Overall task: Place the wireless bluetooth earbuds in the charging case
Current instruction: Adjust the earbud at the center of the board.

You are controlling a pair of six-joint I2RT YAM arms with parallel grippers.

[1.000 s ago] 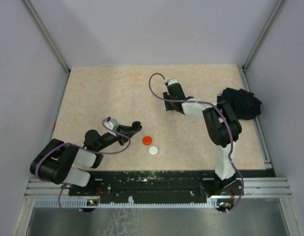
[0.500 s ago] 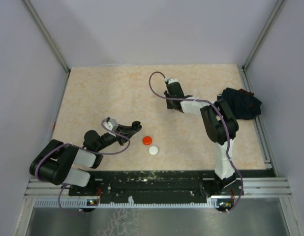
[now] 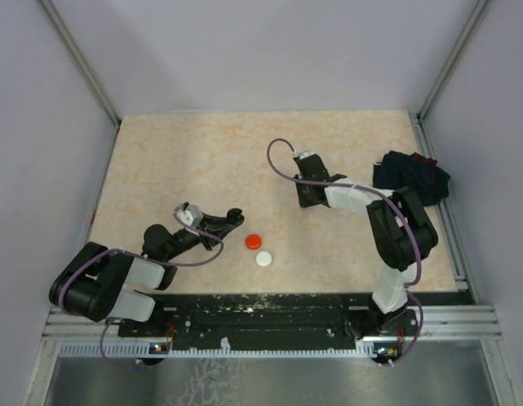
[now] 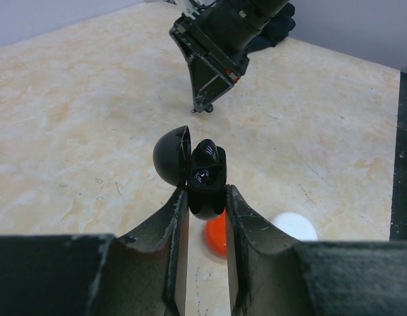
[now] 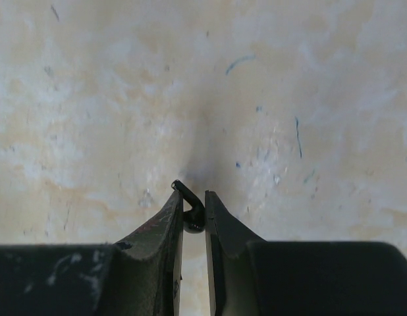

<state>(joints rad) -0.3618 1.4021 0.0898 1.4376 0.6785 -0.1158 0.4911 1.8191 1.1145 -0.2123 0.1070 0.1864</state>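
Observation:
My left gripper [image 3: 233, 218] [image 4: 207, 192] is shut on a small black charging case [image 4: 207, 179], held upright above the table with its round lid [image 4: 170, 157] swung open to the left. My right gripper [image 3: 305, 201] [image 5: 193, 196] is shut on a tiny black earbud [image 5: 193, 210], its stem poking out past the left fingertip, just above the beige table. In the left wrist view the right gripper [image 4: 203, 107] hangs tip-down beyond the case. Another black earbud sits in the open case.
A red disc [image 3: 253, 241] [image 4: 215, 237] and a white disc [image 3: 263, 259] [image 4: 293, 227] lie on the table just right of my left gripper. A dark navy cloth bundle [image 3: 410, 176] lies at the table's right edge.
My right gripper has moved nearer and a little to the right with the earbud in it. My left gripper has stayed nearly still with the case.

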